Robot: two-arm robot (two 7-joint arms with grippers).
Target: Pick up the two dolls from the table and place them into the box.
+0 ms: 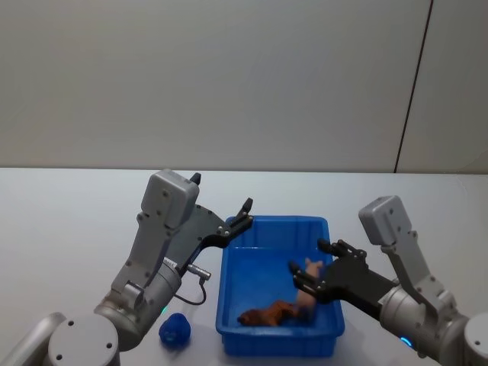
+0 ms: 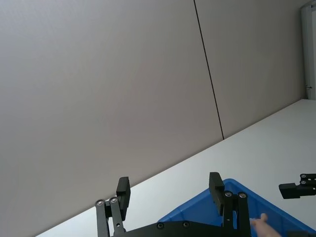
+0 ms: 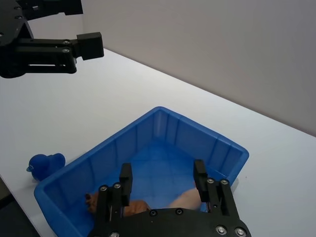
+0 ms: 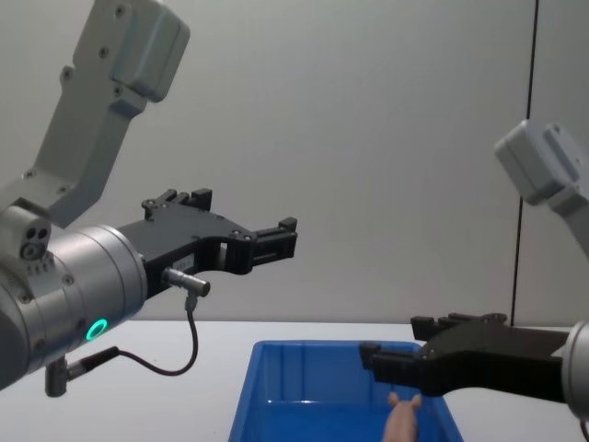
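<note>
My right claw [image 3: 162, 170] gapes over the pink doll [image 1: 310, 268] in the box [image 1: 274, 221]. My left claw [image 2: 169, 182] is open too; the blue doll [image 1: 174, 329] sits on the counter [image 1: 69, 221].

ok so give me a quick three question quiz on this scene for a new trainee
1. Where does the dark-blue doll lie?
2. The pink doll is: A outside the box; B inside the box, below the right hand; C balanced on the box's rim.
3. True or false: the left hand is open and holds nothing.

Key
1. On the table, beside the box's left near corner.
2. B
3. True
</note>
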